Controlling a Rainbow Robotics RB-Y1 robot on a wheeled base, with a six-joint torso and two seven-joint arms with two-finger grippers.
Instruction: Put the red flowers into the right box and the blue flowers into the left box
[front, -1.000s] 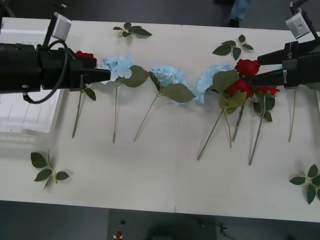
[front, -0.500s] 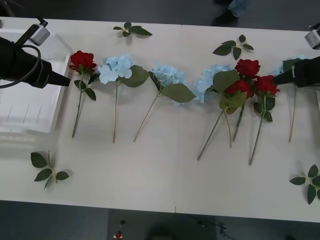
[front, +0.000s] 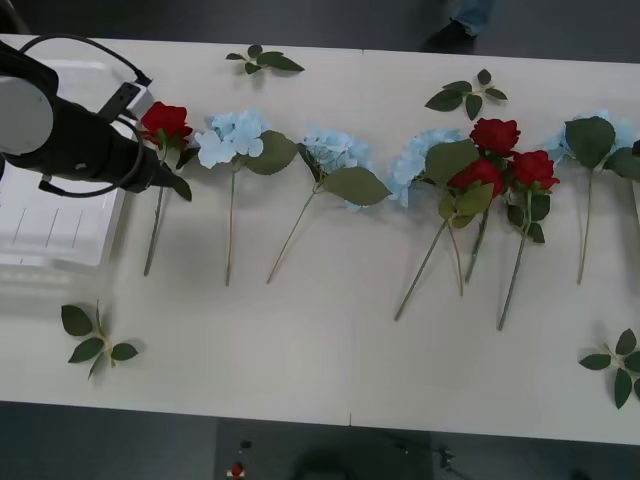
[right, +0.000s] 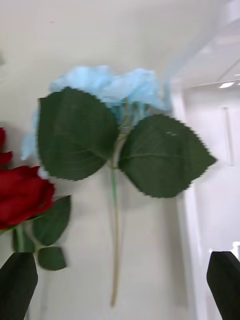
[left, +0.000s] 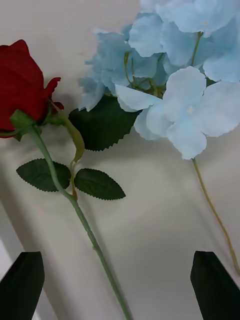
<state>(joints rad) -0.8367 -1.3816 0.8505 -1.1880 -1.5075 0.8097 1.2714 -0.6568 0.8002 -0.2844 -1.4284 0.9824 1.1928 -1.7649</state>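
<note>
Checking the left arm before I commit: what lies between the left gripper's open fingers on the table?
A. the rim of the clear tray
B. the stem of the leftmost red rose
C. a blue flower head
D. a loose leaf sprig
B: in the left wrist view the leftmost red rose runs its green stem down between the open left gripper, nothing gripped yet.

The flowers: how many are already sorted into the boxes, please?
None: the left box holds nothing. Four red flowers and four blue flowers lie on the table. The left gripper, open, hangs above the leftmost rose; the right gripper, open, above the rightmost blue flower.
</note>
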